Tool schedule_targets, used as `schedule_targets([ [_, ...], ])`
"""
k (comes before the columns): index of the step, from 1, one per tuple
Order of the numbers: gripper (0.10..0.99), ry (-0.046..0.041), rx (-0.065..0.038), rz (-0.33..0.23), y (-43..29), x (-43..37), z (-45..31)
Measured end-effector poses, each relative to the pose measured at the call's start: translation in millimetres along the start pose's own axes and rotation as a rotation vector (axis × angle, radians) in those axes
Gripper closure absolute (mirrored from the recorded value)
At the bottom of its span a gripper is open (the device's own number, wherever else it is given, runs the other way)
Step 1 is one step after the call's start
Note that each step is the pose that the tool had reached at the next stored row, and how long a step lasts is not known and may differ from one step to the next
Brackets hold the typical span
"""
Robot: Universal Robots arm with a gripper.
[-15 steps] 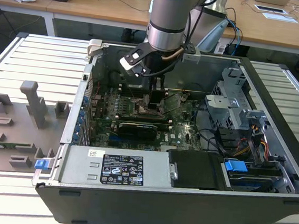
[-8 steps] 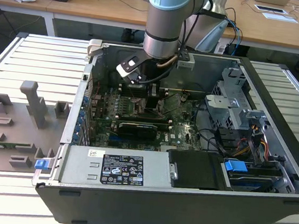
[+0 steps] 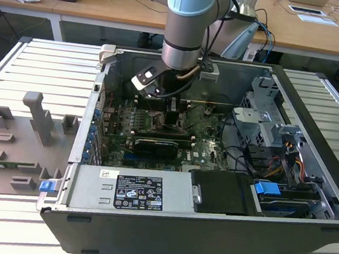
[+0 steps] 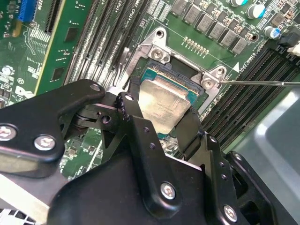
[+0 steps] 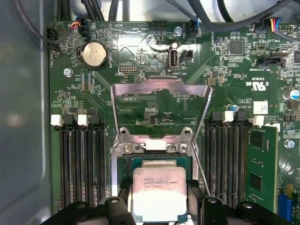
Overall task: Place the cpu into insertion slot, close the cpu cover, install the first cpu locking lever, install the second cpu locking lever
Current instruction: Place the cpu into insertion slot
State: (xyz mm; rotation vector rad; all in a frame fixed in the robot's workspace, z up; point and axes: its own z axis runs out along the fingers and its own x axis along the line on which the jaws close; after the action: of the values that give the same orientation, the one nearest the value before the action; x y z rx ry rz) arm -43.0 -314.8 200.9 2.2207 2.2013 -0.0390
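The end effector (image 5: 159,202) pinches the cpu (image 5: 158,187) between its two black fingers (image 5: 195,193), one on each opposite edge. The chip sits over the insertion slot (image 5: 159,163), its metal top facing up; whether it is fully seated cannot be told. Just beyond it, the cpu cover (image 5: 140,91) stands swung open, clear of the socket. Rows of memory slots (image 5: 79,159) flank the socket on the green motherboard (image 5: 140,42), which lies inside an open computer case (image 3: 208,227) on the slatted table (image 3: 43,61).
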Motion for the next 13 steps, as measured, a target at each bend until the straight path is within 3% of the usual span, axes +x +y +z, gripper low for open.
schedule_targets([
  [13,0.541,0.0,0.0,0.0,-0.7,1.8,4.7],
])
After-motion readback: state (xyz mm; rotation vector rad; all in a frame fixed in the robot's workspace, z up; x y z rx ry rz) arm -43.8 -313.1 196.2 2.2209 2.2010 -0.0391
